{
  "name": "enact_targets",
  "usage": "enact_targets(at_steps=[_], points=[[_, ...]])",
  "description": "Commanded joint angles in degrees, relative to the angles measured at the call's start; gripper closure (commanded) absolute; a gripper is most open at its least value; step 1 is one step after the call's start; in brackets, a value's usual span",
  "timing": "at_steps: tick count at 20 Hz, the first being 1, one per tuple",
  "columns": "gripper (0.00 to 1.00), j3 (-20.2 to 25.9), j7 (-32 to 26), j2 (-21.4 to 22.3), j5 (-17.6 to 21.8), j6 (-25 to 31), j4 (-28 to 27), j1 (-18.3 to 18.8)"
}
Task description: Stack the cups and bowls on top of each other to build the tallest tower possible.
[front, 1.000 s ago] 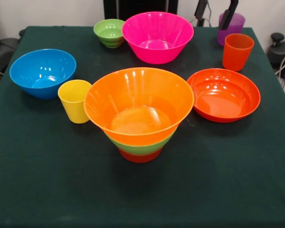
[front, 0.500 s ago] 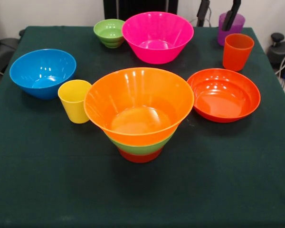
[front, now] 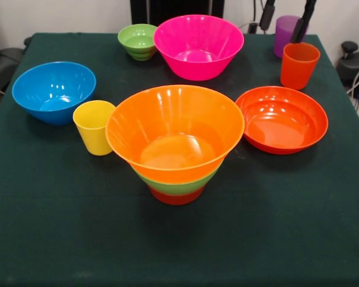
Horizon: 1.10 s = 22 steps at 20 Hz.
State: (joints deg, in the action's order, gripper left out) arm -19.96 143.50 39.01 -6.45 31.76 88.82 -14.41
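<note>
The tower (front: 175, 128) stands mid-table: a large yellow-orange bowl nested on a medium green bowl (front: 178, 184) on a small red-orange bowl (front: 176, 197). The small ribbed green bowl (front: 137, 40) stands apart at the far side, beside the large pink bowl (front: 197, 46). My gripper (front: 285, 19) is open at the top right. Its two black fingers (front: 266, 15) stand on either side of the purple cup (front: 285, 37). The orange cup (front: 299, 64) is just in front of the purple one. The yellow cup (front: 93, 127) stands left of the tower.
The blue bowl (front: 54, 91) sits at the left. The shallow orange bowl (front: 281, 119) sits right of the tower. All stand on the dark green tablecloth (front: 179, 251). Black equipment lies beyond the table's right edge (front: 353, 60).
My gripper has moved to the right in the picture, from beside the purple cup to straddling it. Nothing else has moved.
</note>
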Motion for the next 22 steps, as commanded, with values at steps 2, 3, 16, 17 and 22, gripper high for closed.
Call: enact_targets(at_steps=[2,3,16,17,22], points=[[0.0,8.23,-3.24,-1.57,4.36,-2.31,5.63,1.43],[0.0,8.45,-3.26,-1.83,4.42,-2.67,5.58,1.58],[0.0,9.2,-3.67,-3.21,5.51,-3.76,4.81,2.27],[0.0,9.36,-3.82,-3.33,5.59,-4.01,4.84,2.46],[0.0,9.85,-3.93,-3.47,6.26,-4.44,4.88,2.94]])
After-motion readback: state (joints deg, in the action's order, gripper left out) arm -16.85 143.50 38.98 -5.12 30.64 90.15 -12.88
